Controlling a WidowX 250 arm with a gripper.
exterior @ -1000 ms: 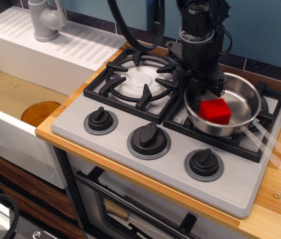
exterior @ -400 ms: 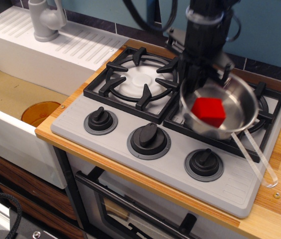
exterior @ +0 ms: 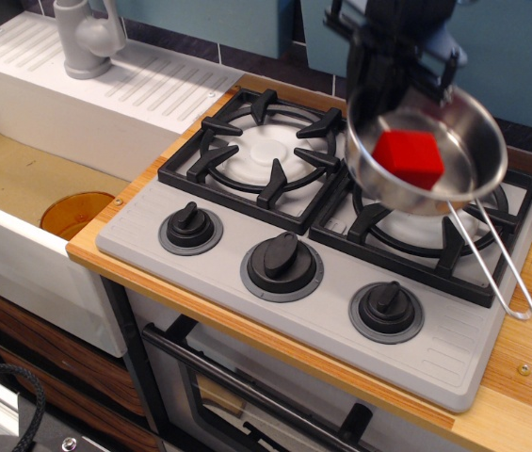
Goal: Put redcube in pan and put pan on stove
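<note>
The steel pan [exterior: 454, 179] hangs in the air above the right burner of the grey stove [exterior: 322, 311], tilted slightly. The red cube [exterior: 409, 158] lies inside it. The pan's wire handle [exterior: 491, 264] points toward the front right. My gripper [exterior: 378, 89] is shut on the pan's far left rim and holds it up. The fingertips are partly hidden behind the rim.
The left burner grate [exterior: 264, 151] and the right grate [exterior: 435, 240] are bare. Three black knobs [exterior: 282, 264] line the stove front. A white sink [exterior: 49, 188] with a grey tap [exterior: 87, 38] is at the left. A wooden counter [exterior: 529, 377] edges the stove.
The gripper has risen, lifting the pan with the red cube off the right burner. The pan's handle has swung clear of the stove surface.
</note>
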